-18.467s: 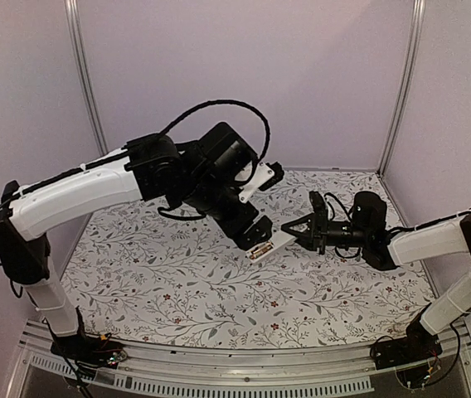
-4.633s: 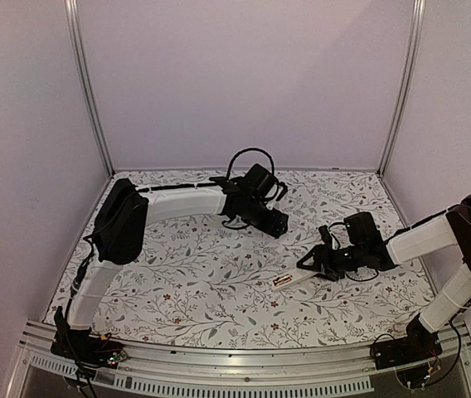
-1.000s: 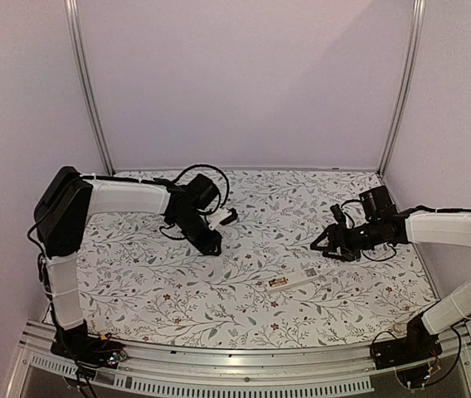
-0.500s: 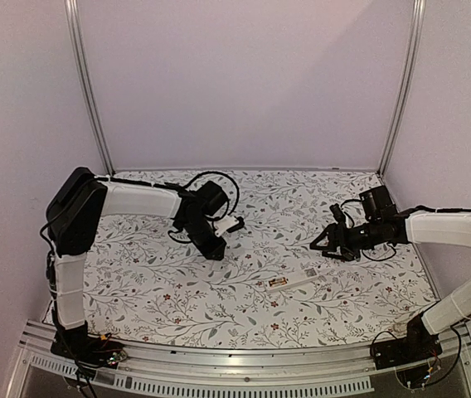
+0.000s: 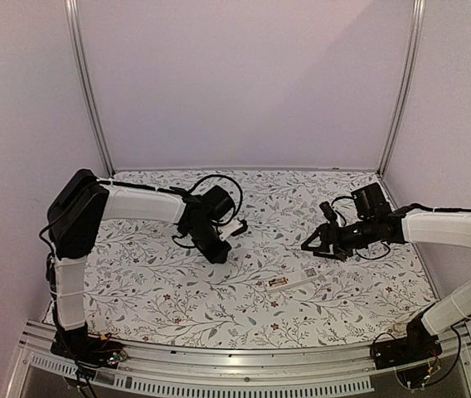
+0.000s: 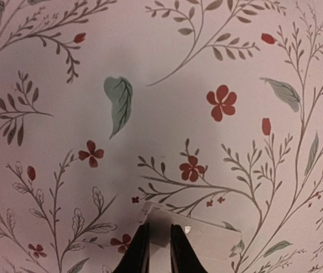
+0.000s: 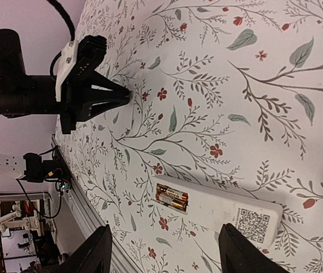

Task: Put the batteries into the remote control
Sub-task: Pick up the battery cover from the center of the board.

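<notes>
My left hand [image 5: 220, 254], closed on a white plate [image 6: 198, 234], lies left of the remote control [image 5: 295, 280], toward its batteries [image 5: 279, 283]; my open right hand [image 5: 311, 245] sits nearer.

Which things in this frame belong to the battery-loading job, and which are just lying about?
Job: remote control, batteries seated in it, white panel at left gripper, likely its cover.
Lying about: only the floral tablecloth.

The floral tabletop [image 5: 136, 274] carries the white remote control [image 5: 295, 279], lying flat back up, and perhaps a small white panel [image 6: 201, 236].
</notes>
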Available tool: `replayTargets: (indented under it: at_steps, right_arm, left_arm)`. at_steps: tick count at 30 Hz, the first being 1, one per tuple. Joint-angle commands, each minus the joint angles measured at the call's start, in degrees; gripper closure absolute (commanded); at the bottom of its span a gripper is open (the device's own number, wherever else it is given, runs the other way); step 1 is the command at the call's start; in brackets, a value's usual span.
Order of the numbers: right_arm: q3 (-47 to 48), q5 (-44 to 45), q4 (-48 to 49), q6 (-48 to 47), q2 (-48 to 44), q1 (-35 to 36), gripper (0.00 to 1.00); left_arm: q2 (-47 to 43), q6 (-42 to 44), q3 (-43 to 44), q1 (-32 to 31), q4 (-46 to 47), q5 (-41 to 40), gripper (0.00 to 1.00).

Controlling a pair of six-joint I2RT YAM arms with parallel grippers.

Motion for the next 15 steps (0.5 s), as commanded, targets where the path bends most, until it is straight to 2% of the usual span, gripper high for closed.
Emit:
replayTargets:
  at_steps: [1,3,7,9,15]
  right_arm:
    - [2.35,1.51,0.61,-0.35,-0.97,4.89,0.35]
    - [2.84,1.98,0.63,-0.31,-0.62,6.52,0.36]
    - [3.16,2.22,1.49,0.17,0.08,8.14,0.36]
    - [3.25,2.38,1.52,0.46,0.11,8.77,0.36]
    - [3.35,2.66,2.51,1.60,-0.07,10.34,0.37]
  left_arm:
    - [0.78,-7.26,-4.07,-0.22,-3.86,3.93,0.83]
    - [-2.53,-8.66,-4.83,0.21,-2.42,3.95,0.77]
    - [-7.20,-11.84,-2.25,2.70,-2.93,4.87,0.76]
    - [-8.43,-12.43,-1.36,3.64,-3.03,4.28,0.72]
    - [-5.45,-8.38,1.17,4.00,-6.53,0.93,0.69]
